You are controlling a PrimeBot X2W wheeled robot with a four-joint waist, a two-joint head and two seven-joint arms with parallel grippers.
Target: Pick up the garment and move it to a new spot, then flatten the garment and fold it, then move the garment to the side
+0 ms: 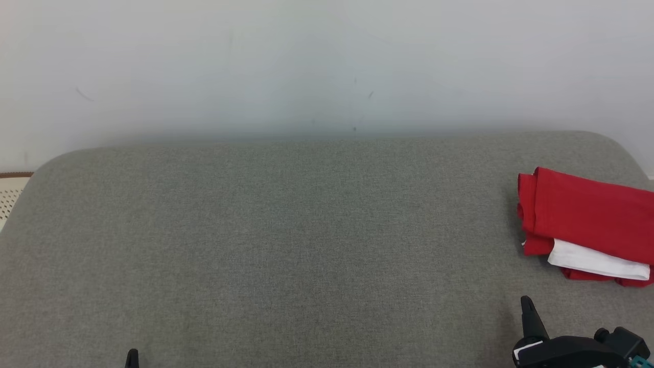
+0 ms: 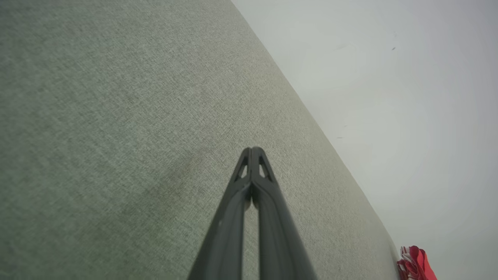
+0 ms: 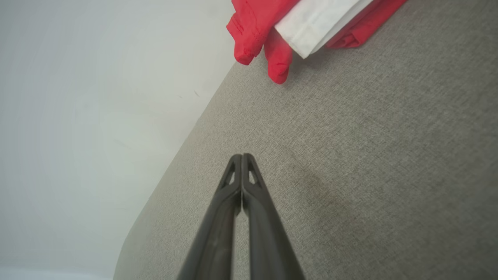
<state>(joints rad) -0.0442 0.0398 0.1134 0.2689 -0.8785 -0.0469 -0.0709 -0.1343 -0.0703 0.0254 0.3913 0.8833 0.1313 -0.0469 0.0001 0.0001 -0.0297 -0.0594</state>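
**Folded garment set to the side, both grippers empty**

The red garment (image 1: 587,214) lies folded into a compact block on the grey upholstered surface (image 1: 306,230). It is ahead of the right gripper (image 1: 526,304) and a little to the outer side of its fingertips, apart from them. A white layer (image 1: 595,260) pokes out of the fold on the edge nearest those fingers. The right gripper's two fingers are pressed together with nothing between them. The left gripper (image 1: 132,355) is likewise pinched together and empty, and the garment is well off to the right of its fingertips, across open fabric.

Judging by this, the fold and the move aside look finished, so the task seems to be at its end. Any next move would call only for drawing both arms away without brushing the stack. No container comes into it: the garment rests directly on the upholstery.
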